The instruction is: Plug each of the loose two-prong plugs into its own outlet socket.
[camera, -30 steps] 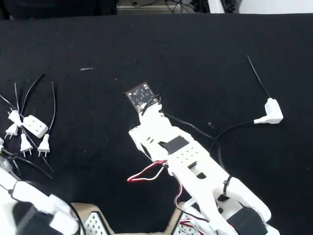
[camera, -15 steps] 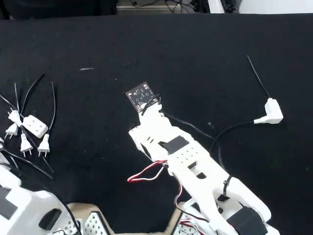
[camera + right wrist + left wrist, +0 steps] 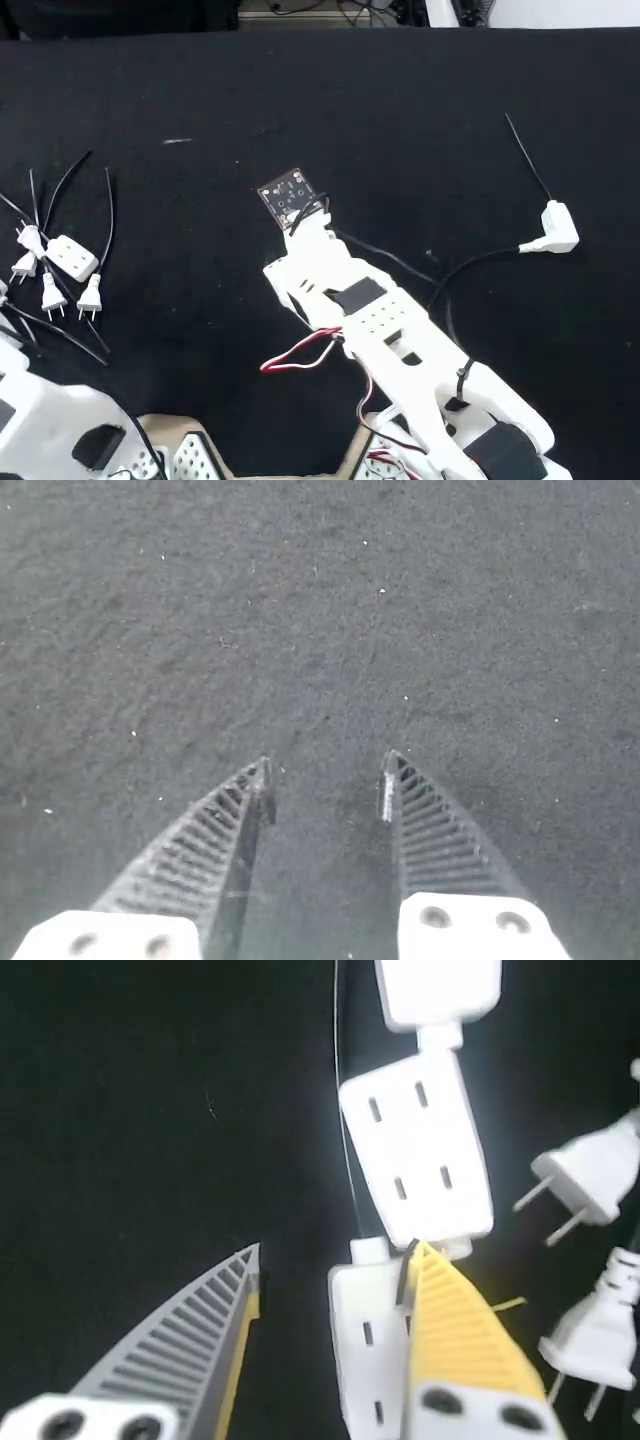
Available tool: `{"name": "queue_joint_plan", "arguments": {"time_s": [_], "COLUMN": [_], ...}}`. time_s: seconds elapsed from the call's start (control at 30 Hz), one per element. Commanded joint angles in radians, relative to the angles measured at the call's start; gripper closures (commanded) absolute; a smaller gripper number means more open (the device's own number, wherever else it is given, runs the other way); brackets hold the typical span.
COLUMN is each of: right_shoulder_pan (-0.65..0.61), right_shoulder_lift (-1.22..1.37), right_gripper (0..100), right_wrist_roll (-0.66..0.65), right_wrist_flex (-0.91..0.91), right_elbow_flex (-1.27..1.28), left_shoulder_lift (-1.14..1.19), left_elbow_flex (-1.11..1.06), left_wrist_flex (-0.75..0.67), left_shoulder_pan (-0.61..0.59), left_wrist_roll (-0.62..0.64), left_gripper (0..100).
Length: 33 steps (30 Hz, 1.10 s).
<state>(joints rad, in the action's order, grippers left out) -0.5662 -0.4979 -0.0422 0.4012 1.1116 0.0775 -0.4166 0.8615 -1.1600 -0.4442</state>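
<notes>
A white outlet block (image 3: 72, 257) lies at the table's left edge with loose two-prong plugs (image 3: 91, 297) and thin black cords around it. In the left wrist view another outlet block (image 3: 418, 1145) shows four slots, with a second block (image 3: 365, 1350) below it and a third (image 3: 438, 990) above. Two plugs (image 3: 580, 1185) lie beside them. My left gripper (image 3: 335, 1250) is open, its yellow finger (image 3: 455, 1340) over the lower block's edge, holding nothing. My right gripper (image 3: 326, 762) is open over bare black cloth. A white angled plug (image 3: 558, 228) lies far right.
The right arm (image 3: 380, 320) stretches from the front right toward the table's middle, with red and white wires looping off it. A black cord (image 3: 470, 265) runs from the angled plug toward that arm. The left arm's white body (image 3: 45, 425) sits at the front left corner.
The left arm's body at the front left corner has shifted and now shows as a broader white mass. The right arm, outlet block and plugs have not moved.
</notes>
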Motion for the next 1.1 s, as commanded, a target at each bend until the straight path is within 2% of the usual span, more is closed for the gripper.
{"name": "queue_joint_plan", "arguments": {"time_s": [0.0, 0.1, 0.2, 0.43, 0.6, 0.67, 0.87, 1.07], "right_shoulder_pan": [-0.012, -0.012, -0.012, -0.011, -0.014, -0.014, -0.015, -0.014], "right_shoulder_lift": [-0.03, -0.03, -0.03, -0.03, -0.03, -0.03, -0.03, -0.03], "right_gripper": [83.2, 83.2, 83.2, 83.2, 83.2, 83.2, 83.2, 83.2], "right_wrist_roll": [0.002, 0.002, 0.002, 0.002, 0.002, 0.002, 0.002, 0.002], "right_wrist_flex": [-0.025, -0.025, -0.025, -0.025, -0.025, -0.025, -0.025, -0.025], "right_elbow_flex": [0.001, 0.001, 0.001, 0.001, 0.001, 0.001, 0.001, 0.001], "left_shoulder_lift": [-0.037, -0.031, 0.012, 0.193, 0.264, 0.262, 0.273, 0.276], "left_elbow_flex": [0.14, 0.246, 0.271, 0.321, 0.42, 0.469, 0.59, 0.595], "left_wrist_flex": [0.216, 0.391, 0.497, 0.474, 0.48, 0.522, 0.766, 0.789], "left_shoulder_pan": [-0.001, 0.019, 0.059, 0.073, -0.001, -0.03, -0.036, -0.033], "left_wrist_roll": [0.068, 0.101, 0.1, 0.106, 0.101, 0.094, -0.026, -0.051], "left_gripper": [76, 76, 76, 76, 76, 76, 76, 76]}}
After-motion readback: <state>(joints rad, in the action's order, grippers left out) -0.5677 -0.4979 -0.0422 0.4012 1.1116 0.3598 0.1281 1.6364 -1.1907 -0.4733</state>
